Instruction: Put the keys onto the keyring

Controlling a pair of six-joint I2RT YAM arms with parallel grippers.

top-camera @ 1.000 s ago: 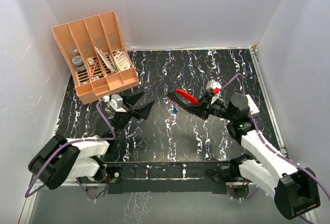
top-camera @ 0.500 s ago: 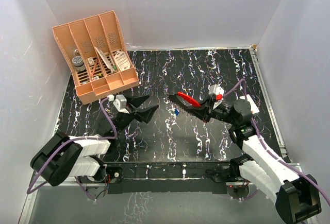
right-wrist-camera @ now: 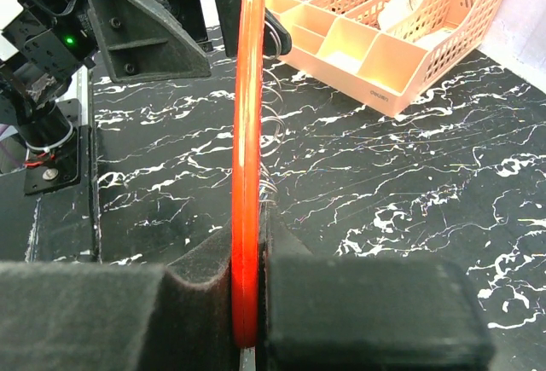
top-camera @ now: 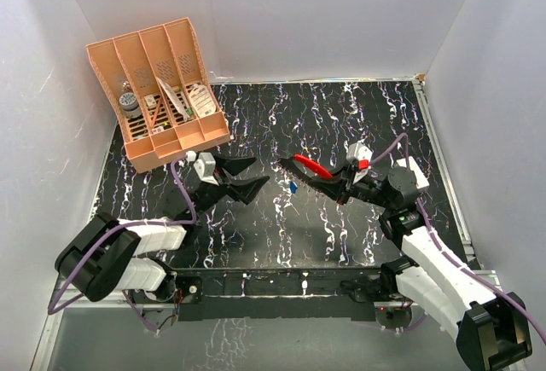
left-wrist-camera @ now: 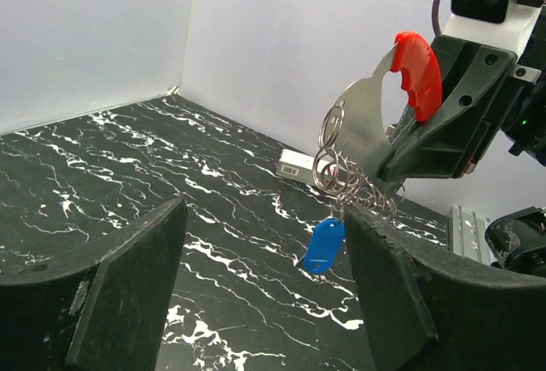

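Over the marbled table [top-camera: 341,115], the keyring [top-camera: 310,165] — key [left-wrist-camera: 324,246] dangling — is pinched by the right gripper [right-wrist-camera: 249,294] at centre frame; the left gripper [top-camera: 260,171] is spread wide.

Shiny metal keyring [left-wrist-camera: 365,125], blue plast. key [left-wrist-camera: 324,246]

left arm [top-camera: 149,236], right arm [top-camera: 435,256]: white shells, black joints | cables [top-camera: 176,185]: purple | left claw [top-camera: 260,171], right claw [top-camera: 310,179]: black

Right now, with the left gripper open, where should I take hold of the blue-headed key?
Probably pinch the key by its blue head, coming in level from the left gripper's side. It hangs free below the wire rings under the keyring that the right gripper clamps, and the head is its broadest part.
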